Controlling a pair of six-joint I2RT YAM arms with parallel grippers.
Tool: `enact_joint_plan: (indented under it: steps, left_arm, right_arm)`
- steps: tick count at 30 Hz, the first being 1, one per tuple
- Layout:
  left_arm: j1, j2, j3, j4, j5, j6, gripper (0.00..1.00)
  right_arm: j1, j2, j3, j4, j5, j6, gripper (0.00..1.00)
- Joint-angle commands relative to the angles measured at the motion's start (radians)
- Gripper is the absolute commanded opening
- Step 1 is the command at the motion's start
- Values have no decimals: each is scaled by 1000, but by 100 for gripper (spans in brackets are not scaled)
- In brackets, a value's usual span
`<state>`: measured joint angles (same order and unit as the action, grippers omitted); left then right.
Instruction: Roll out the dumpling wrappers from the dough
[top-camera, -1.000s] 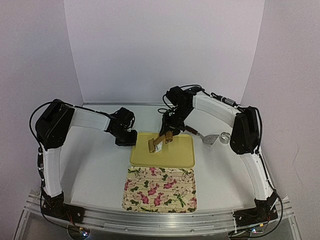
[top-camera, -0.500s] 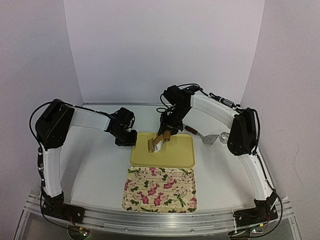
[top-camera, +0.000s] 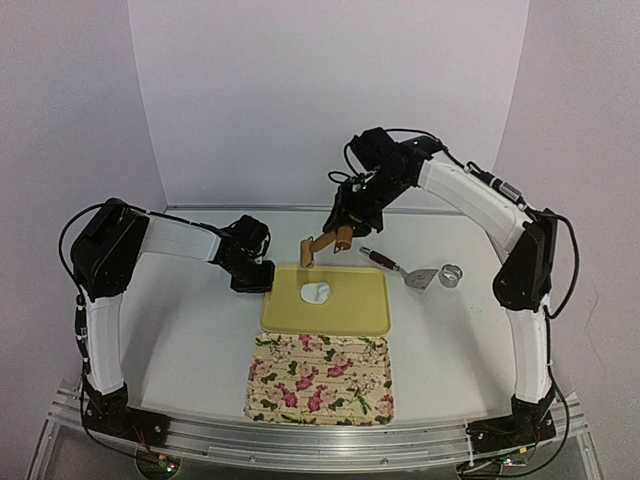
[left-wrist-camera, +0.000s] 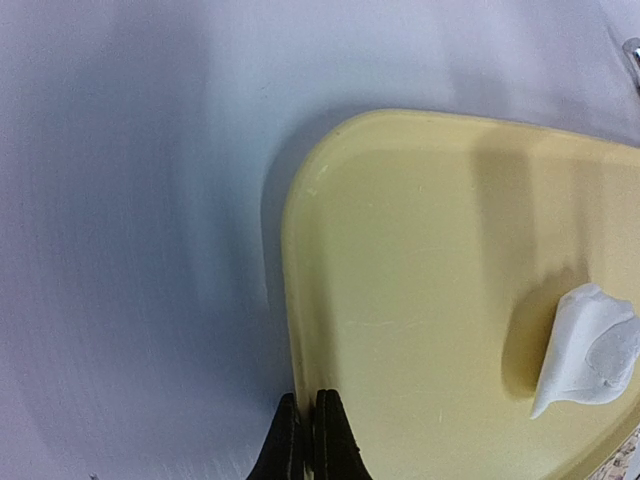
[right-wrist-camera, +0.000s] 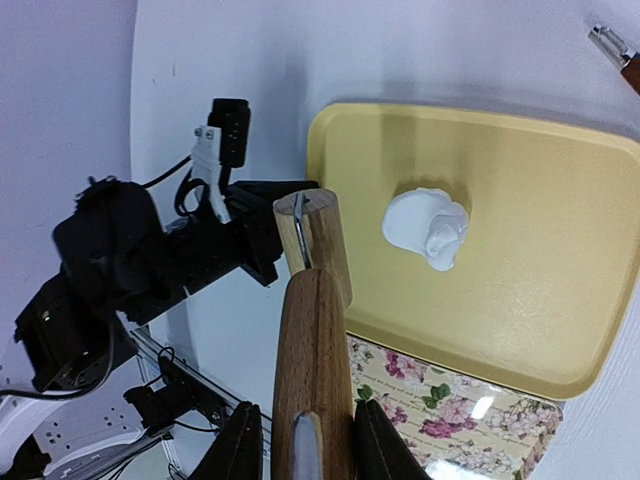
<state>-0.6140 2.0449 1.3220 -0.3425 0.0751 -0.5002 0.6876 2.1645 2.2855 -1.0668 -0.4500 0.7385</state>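
Note:
A lumpy, partly flattened piece of white dough (top-camera: 316, 293) lies on the yellow tray (top-camera: 350, 312), left of its middle. It also shows in the right wrist view (right-wrist-camera: 428, 228) and the left wrist view (left-wrist-camera: 588, 350). No thin round wrapper is in view. My right gripper (top-camera: 343, 234) is shut on the handle of a wooden roller (top-camera: 322, 246) and holds it in the air over the tray's far edge; the handle (right-wrist-camera: 312, 370) sits between the jaws. My left gripper (top-camera: 255, 276) is shut on the tray's left rim (left-wrist-camera: 292, 330).
A floral tray (top-camera: 320, 378) lies in front of the yellow tray, nearly touching it. A spatula with a wooden handle (top-camera: 398, 267) and a metal ring cutter (top-camera: 452, 274) lie on the table to the right. White walls close the back and sides.
My right arm has lifted the roller off the dough, up and toward the back. The dough now lies uncovered on the tray. The left arm has not moved.

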Motion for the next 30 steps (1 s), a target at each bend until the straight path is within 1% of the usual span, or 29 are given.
enact_joint_plan:
  steps: [1, 5, 13, 30]
  left_arm:
    - [-16, 16, 8, -62, 19, 67, 0]
    - [-16, 19, 16, -67, 29, 88, 0]
    - [-17, 6, -3, -20, 87, 111, 0]
    - [-29, 21, 19, -34, 93, 103, 0]
  right_arm:
    - [-3, -74, -59, -4, 53, -12, 0]
    - [1, -74, -96, -46, 98, -47, 0]
    - [5, 43, 49, -189, 176, -120, 0]
    - [26, 121, 99, -203, 132, -164, 0]
